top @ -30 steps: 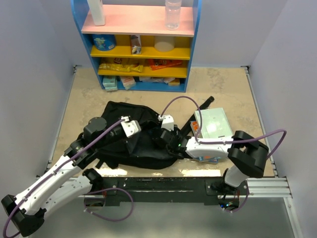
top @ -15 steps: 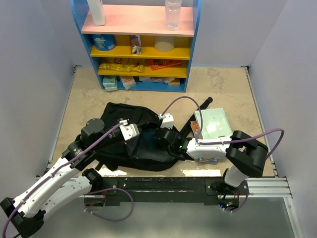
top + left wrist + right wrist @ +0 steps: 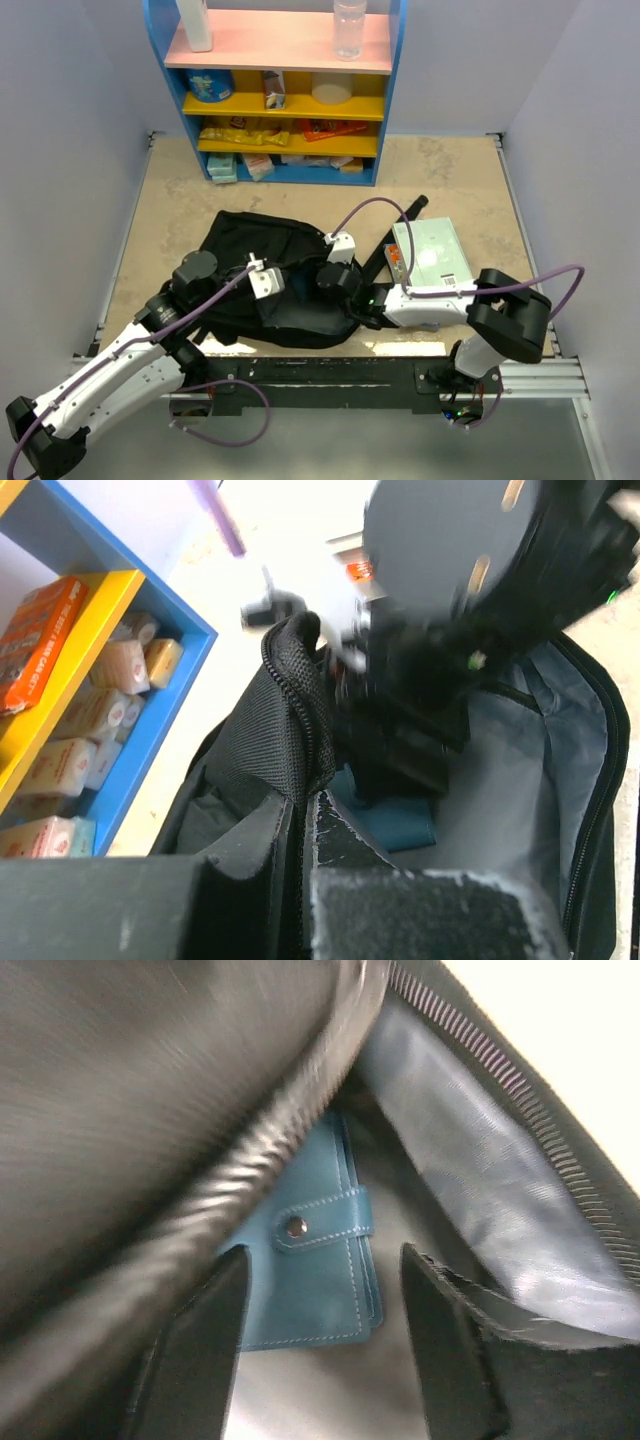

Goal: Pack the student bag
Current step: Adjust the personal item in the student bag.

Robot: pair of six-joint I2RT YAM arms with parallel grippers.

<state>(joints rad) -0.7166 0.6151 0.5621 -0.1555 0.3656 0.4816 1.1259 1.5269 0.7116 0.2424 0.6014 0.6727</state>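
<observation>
The student bag is a large black backpack lying open on the table. My left gripper is shut on the bag's zip edge and holds the opening up. My right gripper is inside the opening, jaws open and empty. A blue snap wallet lies on the bag's grey lining, just beyond and between my right fingers, with the left finger over its corner. The wallet also shows in the left wrist view, under my right gripper.
A pale green book lies on the table right of the bag, beside a black strap. A blue and yellow shelf with snacks and bottles stands at the back. Grey walls close both sides.
My left gripper has drawn the bag's edge a little toward the near side. My right gripper has risen slightly inside the opening, and its elbow has swung right.
</observation>
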